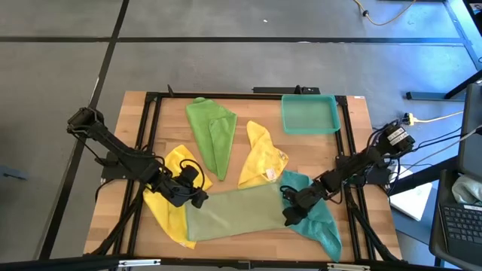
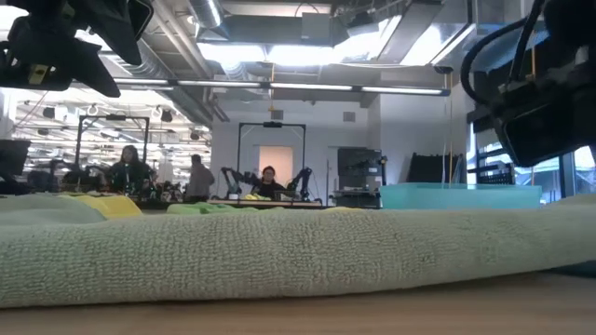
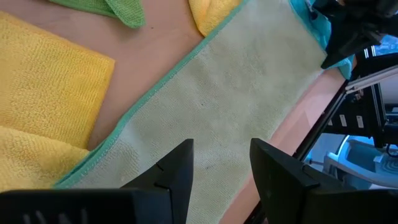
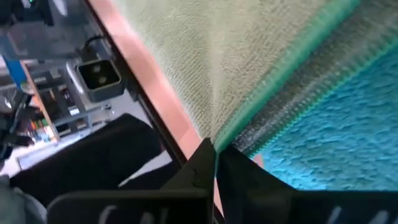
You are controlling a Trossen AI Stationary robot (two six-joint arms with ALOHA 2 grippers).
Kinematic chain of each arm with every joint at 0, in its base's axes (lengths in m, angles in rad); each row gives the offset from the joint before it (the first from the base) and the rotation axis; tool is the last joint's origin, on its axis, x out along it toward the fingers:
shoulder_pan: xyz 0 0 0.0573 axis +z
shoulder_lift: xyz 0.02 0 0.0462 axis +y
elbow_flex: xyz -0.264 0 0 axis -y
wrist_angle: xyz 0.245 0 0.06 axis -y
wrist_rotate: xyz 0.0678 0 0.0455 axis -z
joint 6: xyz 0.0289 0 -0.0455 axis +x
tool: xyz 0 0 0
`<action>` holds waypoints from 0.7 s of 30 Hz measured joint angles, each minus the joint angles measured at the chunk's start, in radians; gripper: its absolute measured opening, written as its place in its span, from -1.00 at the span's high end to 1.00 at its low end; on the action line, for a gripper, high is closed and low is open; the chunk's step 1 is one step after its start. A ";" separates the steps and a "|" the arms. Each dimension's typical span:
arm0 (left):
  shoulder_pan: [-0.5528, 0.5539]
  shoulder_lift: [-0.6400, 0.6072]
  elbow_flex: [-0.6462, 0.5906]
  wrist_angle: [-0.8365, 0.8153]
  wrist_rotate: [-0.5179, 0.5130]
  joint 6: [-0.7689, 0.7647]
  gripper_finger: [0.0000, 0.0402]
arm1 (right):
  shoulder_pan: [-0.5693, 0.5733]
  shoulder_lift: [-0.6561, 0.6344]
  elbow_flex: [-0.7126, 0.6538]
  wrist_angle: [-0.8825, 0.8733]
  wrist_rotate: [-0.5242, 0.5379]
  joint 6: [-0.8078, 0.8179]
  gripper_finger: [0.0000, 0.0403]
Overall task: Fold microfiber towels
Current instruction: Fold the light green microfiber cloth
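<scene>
The right gripper (image 4: 214, 163) is pinched shut on a corner of the pale olive-green towel (image 1: 237, 213), spread between it and the left gripper (image 3: 221, 165), whose fingers stand apart above the other end. Beyond lie yellow, bright green and teal towels, all apparently still unfolded.

Between the right jaws, the pale olive-green towel (image 4: 249, 74) corner vanishes, so the pinch is hidden. Beneath the left jaws, the yellow towel (image 1: 169, 199) lies partly covered.
</scene>
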State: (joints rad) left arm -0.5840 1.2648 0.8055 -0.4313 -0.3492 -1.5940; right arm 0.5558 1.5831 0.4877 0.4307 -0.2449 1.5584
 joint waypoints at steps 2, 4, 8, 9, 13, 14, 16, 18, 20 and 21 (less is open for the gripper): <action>-0.005 0.000 0.000 0.000 0.000 0.000 0.26 | 0.013 -0.012 0.000 -0.003 0.005 -0.041 0.97; -0.009 0.000 0.000 0.000 0.000 0.000 0.26 | 0.029 -0.027 0.000 -0.003 0.017 -0.098 0.97; -0.020 0.000 0.000 -0.001 0.000 0.000 0.26 | 0.074 -0.064 0.001 0.001 0.049 -0.237 0.97; -0.022 0.000 0.000 0.000 0.000 0.000 0.26 | 0.085 -0.069 0.002 0.001 0.057 -0.259 0.97; -0.022 0.000 0.000 -0.001 0.000 0.000 0.26 | 0.110 -0.072 0.002 -0.006 0.047 -0.312 0.96; -0.022 0.000 0.000 -0.001 0.000 0.000 0.26 | 0.110 -0.072 0.002 -0.008 0.038 -0.337 0.95; -0.022 0.000 0.000 -0.001 0.000 -0.001 0.26 | 0.110 -0.072 0.002 -0.007 0.030 -0.384 0.94; -0.024 0.000 0.000 -0.001 0.000 -0.006 0.26 | 0.116 -0.072 0.015 -0.027 0.046 -0.407 0.94; -0.029 0.000 0.000 -0.001 0.000 -0.016 0.26 | 0.126 -0.072 0.029 -0.063 0.064 -0.412 0.95; -0.032 0.000 0.000 -0.001 0.000 -0.016 0.26 | 0.128 -0.072 0.030 -0.077 0.066 -0.417 0.95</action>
State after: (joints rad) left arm -0.6157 1.2650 0.8051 -0.4323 -0.3496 -1.6103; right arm 0.6838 1.5116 0.5179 0.3537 -0.1788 1.1414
